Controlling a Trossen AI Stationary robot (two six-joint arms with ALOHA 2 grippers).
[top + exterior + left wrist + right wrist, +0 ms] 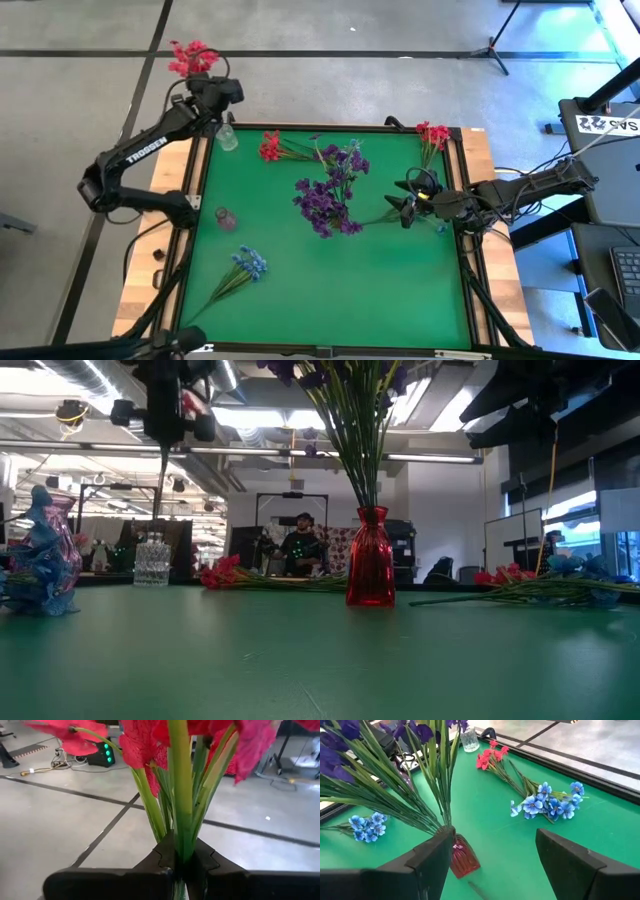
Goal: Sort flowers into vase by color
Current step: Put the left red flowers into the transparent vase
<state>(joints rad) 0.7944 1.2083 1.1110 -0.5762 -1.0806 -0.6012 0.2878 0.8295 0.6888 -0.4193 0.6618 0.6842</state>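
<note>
Nearest on the green tabletop (330, 290), a light blue sprig (247, 266) lies toward the left side. Midway across, the right gripper (408, 207) hovers with jaws partly open and nothing between them, beside the red vase (371, 571) that holds the dark purple flowers (330, 195). A small purple vase (226, 218) stands nearer the left edge. Farther back, a red-pink sprig (272, 147) lies flat, with another (432, 134) at the right corner. Beyond, above a clear glass vase (227, 137), the left gripper (214, 90) pinches the stems of a red-pink bunch (192, 57), jaws pressed together on them.
</note>
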